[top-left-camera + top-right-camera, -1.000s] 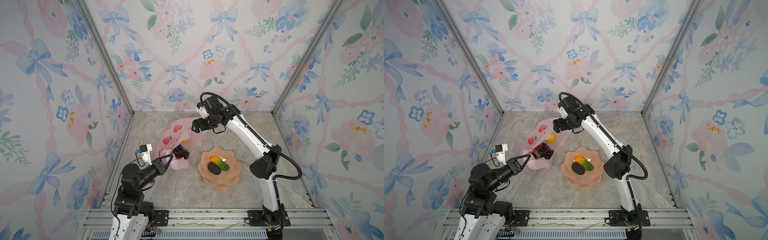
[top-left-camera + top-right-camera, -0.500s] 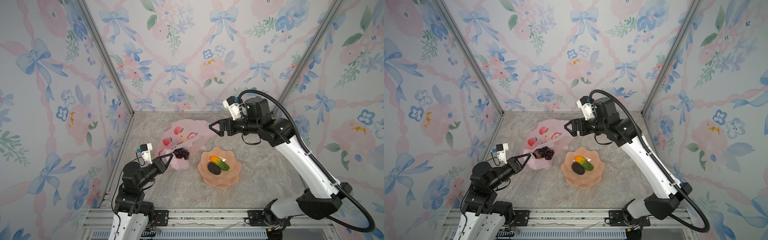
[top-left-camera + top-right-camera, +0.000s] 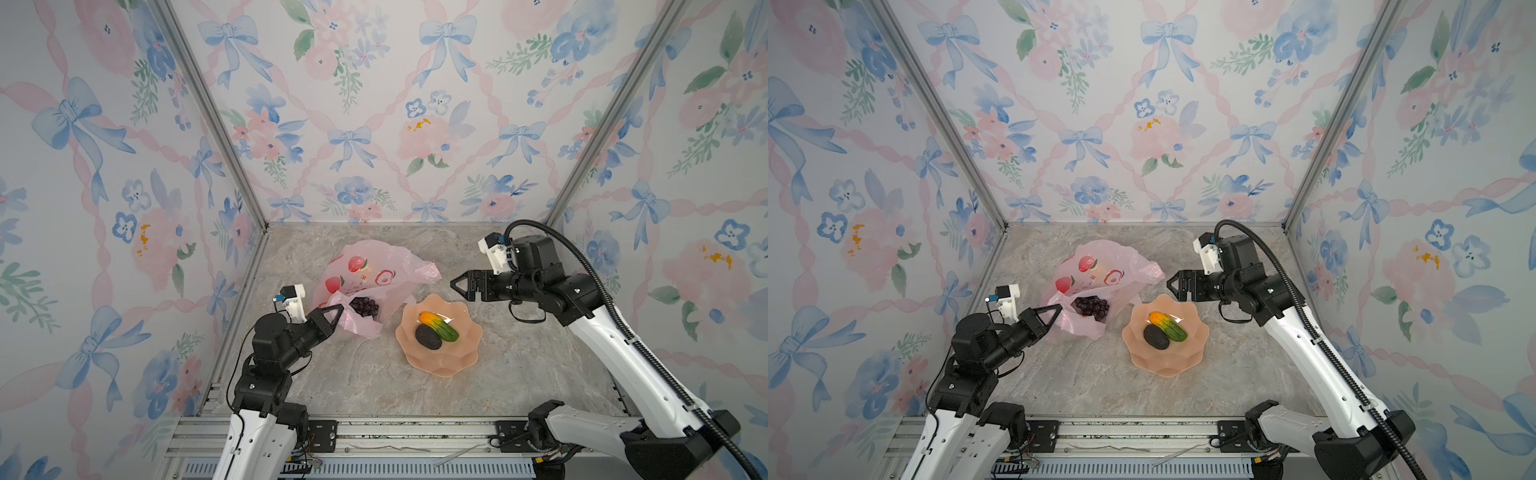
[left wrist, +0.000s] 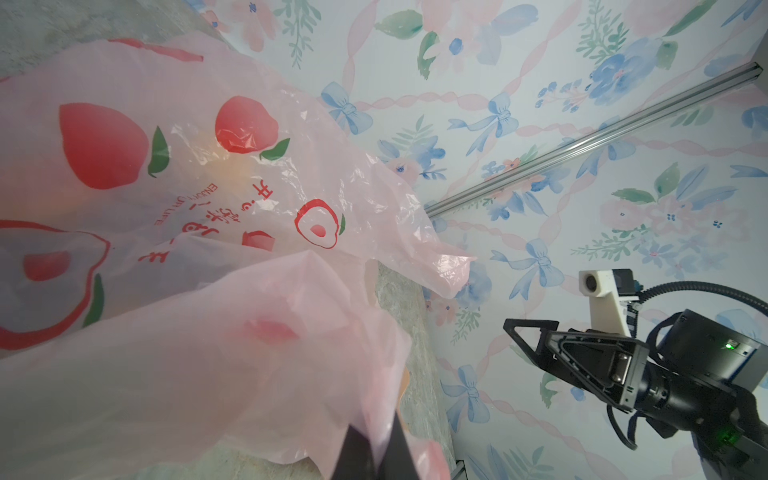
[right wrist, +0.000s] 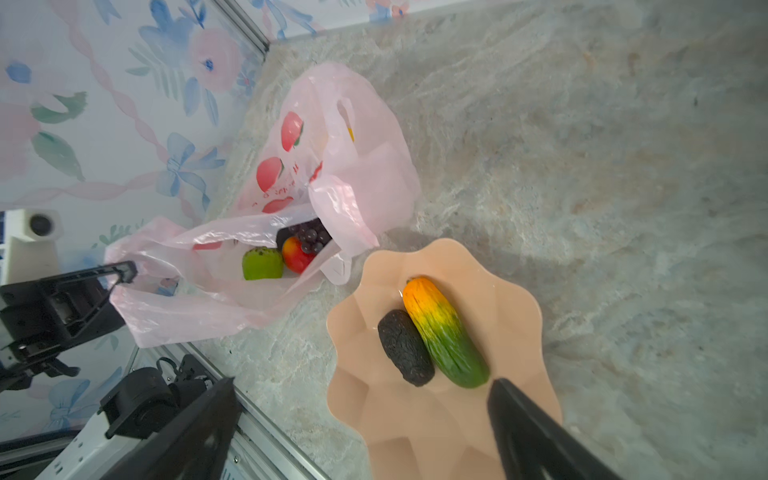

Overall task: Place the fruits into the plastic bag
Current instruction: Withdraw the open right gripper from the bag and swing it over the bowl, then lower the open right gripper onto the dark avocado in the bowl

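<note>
The pink plastic bag (image 3: 365, 278) (image 3: 1100, 272) lies at the back left of the table, its mouth toward the front. My left gripper (image 3: 338, 309) (image 3: 1057, 308) (image 4: 376, 453) is shut on the bag's front rim and holds it up. Inside the bag are the purple grapes (image 3: 365, 307) (image 5: 309, 235), a bumpy green fruit (image 5: 262, 264) and a red-yellow mango (image 5: 296, 259). The orange-green papaya (image 3: 438, 326) (image 5: 444, 330) and a black avocado (image 3: 428, 336) (image 5: 405, 347) lie side by side in the peach bowl (image 3: 440, 361). My right gripper (image 3: 455, 284) (image 3: 1170, 284) (image 5: 361, 384) hangs open and empty above the bowl's far rim.
The floral walls close in on three sides, with a metal post (image 3: 216, 124) just left of the bag. A metal rail (image 3: 395, 428) runs along the table's front edge. The bowl (image 3: 1167, 365) sits right of the bag, nearly touching it.
My right arm has swung away from the bag's mouth to the right and now hangs over the bowl's far side. The bag's upper flap has dropped. The left gripper has kept its hold.
</note>
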Robot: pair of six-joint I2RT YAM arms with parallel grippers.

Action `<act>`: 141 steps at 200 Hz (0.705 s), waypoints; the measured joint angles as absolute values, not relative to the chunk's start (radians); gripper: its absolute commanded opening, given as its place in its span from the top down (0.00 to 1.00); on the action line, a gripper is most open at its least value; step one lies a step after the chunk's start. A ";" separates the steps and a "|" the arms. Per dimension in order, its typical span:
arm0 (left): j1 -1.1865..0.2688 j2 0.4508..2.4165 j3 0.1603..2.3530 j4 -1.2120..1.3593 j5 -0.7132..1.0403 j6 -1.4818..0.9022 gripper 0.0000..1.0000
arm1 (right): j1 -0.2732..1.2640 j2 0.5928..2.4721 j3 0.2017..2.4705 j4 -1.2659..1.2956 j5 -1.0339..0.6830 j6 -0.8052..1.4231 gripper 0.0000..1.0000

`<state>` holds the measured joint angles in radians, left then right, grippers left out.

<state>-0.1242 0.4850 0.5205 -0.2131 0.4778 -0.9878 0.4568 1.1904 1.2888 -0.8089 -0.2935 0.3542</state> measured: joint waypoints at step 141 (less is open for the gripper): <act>-0.204 0.567 0.587 -0.220 0.452 -0.913 1.00 | 0.645 1.608 1.227 -0.825 -0.182 0.287 0.22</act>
<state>-0.2035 0.5667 0.5873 -0.2195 0.4522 -0.9127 0.6449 1.6081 1.2270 -0.8253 -0.1818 0.2867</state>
